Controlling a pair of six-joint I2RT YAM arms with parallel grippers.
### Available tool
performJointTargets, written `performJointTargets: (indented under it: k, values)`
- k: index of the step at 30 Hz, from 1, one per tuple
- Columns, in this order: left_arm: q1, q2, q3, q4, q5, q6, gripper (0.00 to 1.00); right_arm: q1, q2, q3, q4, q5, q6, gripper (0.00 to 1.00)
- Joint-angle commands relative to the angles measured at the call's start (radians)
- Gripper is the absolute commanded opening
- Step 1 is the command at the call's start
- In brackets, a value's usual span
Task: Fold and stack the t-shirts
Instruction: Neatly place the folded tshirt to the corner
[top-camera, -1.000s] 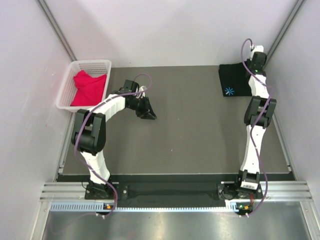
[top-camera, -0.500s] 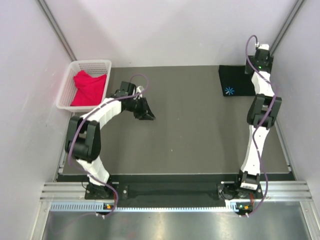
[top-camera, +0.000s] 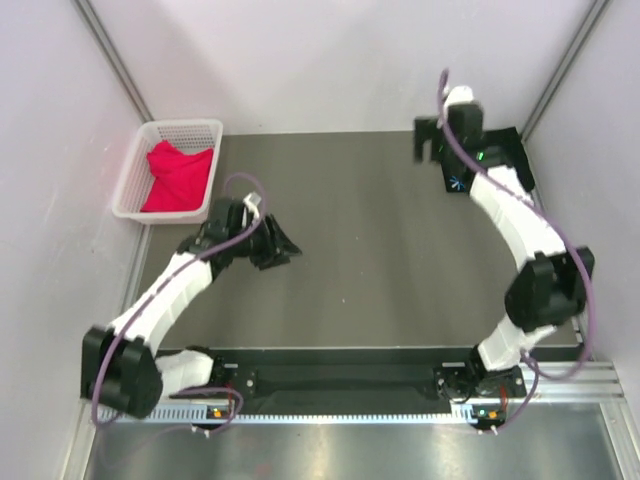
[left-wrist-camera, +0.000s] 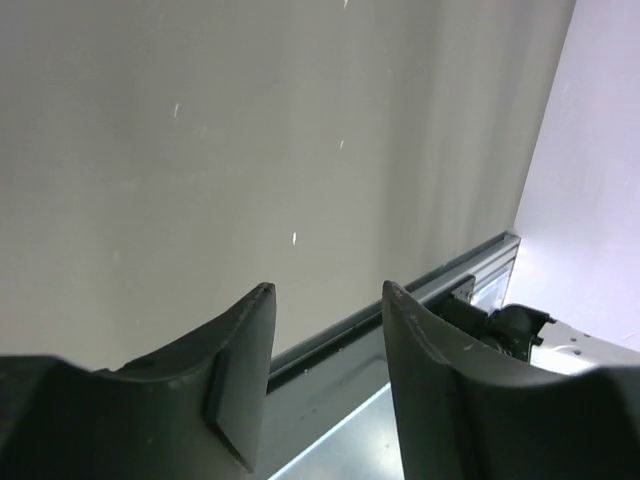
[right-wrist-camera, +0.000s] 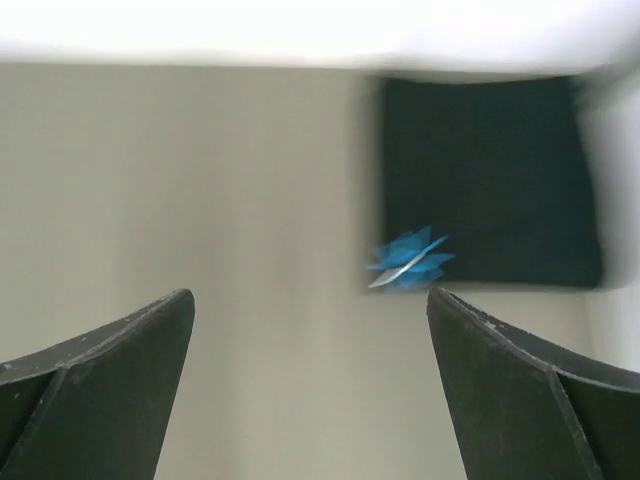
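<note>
Dark table (top-camera: 380, 260): your right gripper (right-wrist-camera: 310, 300) had swung left off the folded black t-shirt (right-wrist-camera: 490, 180), jaws wide apart, while your left gripper (left-wrist-camera: 325, 290) retreated nearward, jaws parted.

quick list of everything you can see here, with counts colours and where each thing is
black t-shirt: 1, black with a blue print, folded flat at the table's far right corner
red t-shirt: 1, red-pink, bunched in the basket
basket: 1, white, far left edge of the table
table: 1, dark grey, under everything
left gripper: 1, black, open and empty, over the table's left half
right gripper: 1, black, open and empty, above the table beside the black t-shirt
</note>
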Motion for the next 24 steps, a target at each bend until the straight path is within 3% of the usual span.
performJointTargets:
  k: [1, 7, 12, 15, 21, 24]
  values:
    - [-0.011, -0.168, -0.138, 0.078, -0.067, -0.093, 0.53, 0.099, -0.178, -0.247, 0.009, -0.149, 0.141, 1.0]
    - [-0.013, -0.509, -0.367, 0.16, -0.112, -0.191, 0.65, 0.184, -0.579, -0.79, 0.225, -0.408, 0.47, 1.0]
    - [-0.014, -0.785, -0.534, 0.226, -0.099, -0.295, 0.67, 0.191, -0.922, -1.17, 0.27, -0.459, 0.631, 0.99]
    - [-0.014, -0.929, -0.612, 0.23, -0.081, -0.352, 0.67, 0.191, -1.096, -1.307, 0.226, -0.439, 0.704, 0.99]
    - [-0.014, -1.215, -0.784, 0.242, -0.013, -0.478, 0.68, 0.193, -1.347, -1.399, 0.062, -0.413, 0.724, 0.99]
    - [-0.014, -1.198, -0.838, 0.361, 0.08, -0.504, 0.68, 0.191, -1.47, -1.438, 0.053, -0.449, 0.749, 1.0]
